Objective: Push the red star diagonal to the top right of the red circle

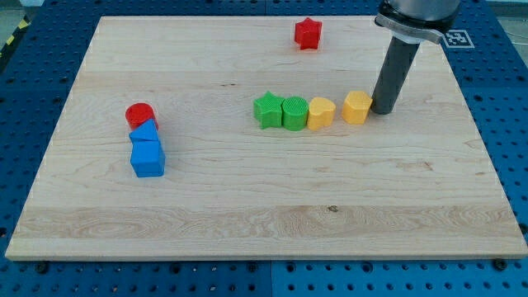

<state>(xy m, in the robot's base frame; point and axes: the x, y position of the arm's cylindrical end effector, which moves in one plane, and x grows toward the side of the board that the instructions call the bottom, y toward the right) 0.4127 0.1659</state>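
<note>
So the surface here is a light wooden board (264, 206) sitting on a blue perforated bench (511, 124).

Up around 12 o'clock near the far edge there's a red star (308, 33) on its own. Roughly mid-board, slightly toward 1 o'clock, is a row: green star (267, 110), green cylinder-ish block (294, 112) touching it, then a yellow heart-like block (321, 113), then a yellow hexagon (356, 107) a small gap away.

Over at 9 o'clock there's a red circle (141, 115) with two blue blocks packed right below it, a smaller one (143, 133) and a blue cube (148, 157).
</note>
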